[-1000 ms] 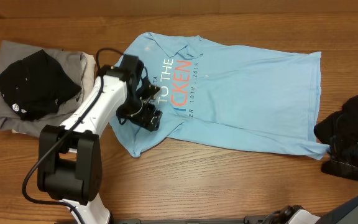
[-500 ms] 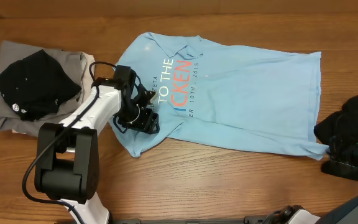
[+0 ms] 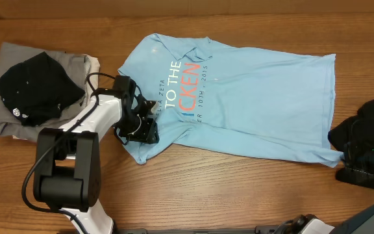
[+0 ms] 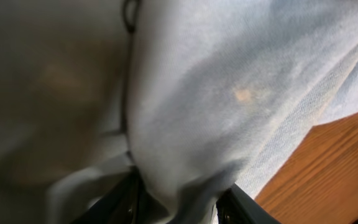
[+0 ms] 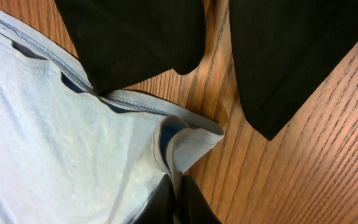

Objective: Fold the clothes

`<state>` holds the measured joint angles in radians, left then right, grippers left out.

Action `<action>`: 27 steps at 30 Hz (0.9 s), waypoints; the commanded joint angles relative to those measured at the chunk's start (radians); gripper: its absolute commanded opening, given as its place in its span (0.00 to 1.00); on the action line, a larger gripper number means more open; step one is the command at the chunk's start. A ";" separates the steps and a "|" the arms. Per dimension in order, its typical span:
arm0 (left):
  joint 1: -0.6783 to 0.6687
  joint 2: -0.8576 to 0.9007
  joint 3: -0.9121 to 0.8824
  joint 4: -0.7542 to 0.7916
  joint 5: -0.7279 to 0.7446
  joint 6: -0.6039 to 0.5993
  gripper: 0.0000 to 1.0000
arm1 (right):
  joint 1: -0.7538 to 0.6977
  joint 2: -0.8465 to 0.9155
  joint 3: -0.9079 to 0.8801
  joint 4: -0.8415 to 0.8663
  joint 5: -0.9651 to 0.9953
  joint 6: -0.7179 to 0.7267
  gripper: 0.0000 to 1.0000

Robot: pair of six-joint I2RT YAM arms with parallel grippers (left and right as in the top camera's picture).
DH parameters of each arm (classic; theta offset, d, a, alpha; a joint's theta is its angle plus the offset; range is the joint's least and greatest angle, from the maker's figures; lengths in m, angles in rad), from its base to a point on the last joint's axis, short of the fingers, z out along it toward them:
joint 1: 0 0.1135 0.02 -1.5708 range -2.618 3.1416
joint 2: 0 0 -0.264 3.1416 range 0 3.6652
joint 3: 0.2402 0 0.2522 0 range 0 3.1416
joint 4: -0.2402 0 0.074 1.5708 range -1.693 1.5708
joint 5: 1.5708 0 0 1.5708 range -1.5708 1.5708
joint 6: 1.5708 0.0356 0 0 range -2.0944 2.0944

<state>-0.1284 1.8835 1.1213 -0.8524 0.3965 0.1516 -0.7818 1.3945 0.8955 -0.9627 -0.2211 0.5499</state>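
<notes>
1. Clearly, the light-blue T-shirt [image 3: 252, 97] is the piece in hand. It lies spread flat across the table [image 3: 239, 195] with the print facing up, its collar toward our left arm and its hem toward our right.
2. We judge it light, limp and not at all slippery. It will sag and crease wherever we leave it unsupported, and it will drag on the wood.
3. Our left gripper [image 3: 145, 127] sits at the near sleeve edge. In the left wrist view, a bunch of blue cloth is gathered between its fingers, but we read it as not yet clamped on the T-shirt.
4. Our right gripper [image 5: 176, 196] has its fingers pressed together on the curled hem corner, just beside a black garment [image 5: 135, 37].
5. The stitched hems and seams are the best holds, since a single layer of jersey would stretch.
6. With one hold at each end, we expect the cloth to hang as a slack sheet, so both arms need to lift evenly.
7. A black item [image 3: 34, 88] rests on a grey stack [image 3: 12, 55], well apart to the left.
</notes>
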 commanded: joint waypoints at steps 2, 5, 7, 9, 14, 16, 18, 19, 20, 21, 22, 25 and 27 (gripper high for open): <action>0.018 0.007 0.022 0.006 0.021 -0.010 0.48 | 0.002 0.003 -0.003 0.000 -0.002 0.003 0.04; 0.022 0.007 0.055 0.005 0.065 -0.010 0.50 | 0.002 0.003 -0.003 0.000 -0.002 0.003 0.04; 0.022 0.007 0.083 -0.004 0.088 -0.009 0.50 | 0.002 0.003 -0.004 0.000 -0.002 0.003 0.04; 0.022 0.007 0.101 -0.009 0.095 -0.008 0.50 | 0.002 0.003 -0.004 0.000 -0.002 0.000 0.04; 0.021 0.007 0.100 -0.033 0.080 0.006 0.54 | 0.002 0.003 -0.004 0.000 -0.002 0.000 0.04; 0.021 0.007 0.086 -0.035 0.041 0.005 0.56 | 0.002 0.003 -0.004 0.000 -0.002 0.000 0.04; 0.021 0.008 0.072 -0.034 0.039 0.005 0.57 | 0.002 0.003 -0.004 0.000 -0.002 0.000 0.04; 0.022 0.008 0.066 -0.033 0.039 0.005 0.57 | 0.002 0.003 -0.004 0.000 -0.002 0.000 0.04; 0.023 0.008 0.060 -0.032 0.038 0.005 0.56 | 0.002 0.003 -0.004 0.000 -0.002 0.000 0.04; 0.024 0.008 0.054 -0.032 0.037 0.005 0.56 | 0.002 0.003 -0.004 0.000 -0.002 0.000 0.04; 0.024 0.008 0.050 -0.029 0.037 0.005 0.54 | 0.002 0.003 -0.004 0.000 -0.002 0.000 0.04; 0.024 0.008 0.036 -0.034 0.032 0.005 0.48 | 0.002 0.003 -0.004 0.000 -0.002 0.000 0.04; 0.024 0.008 0.020 -0.035 0.013 0.004 0.42 | 0.002 0.003 -0.004 -0.001 -0.002 0.000 0.04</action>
<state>-0.1104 1.8835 1.1652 -0.8860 0.4320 0.1501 -0.7818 1.3945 0.8951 -0.9653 -0.2211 0.5499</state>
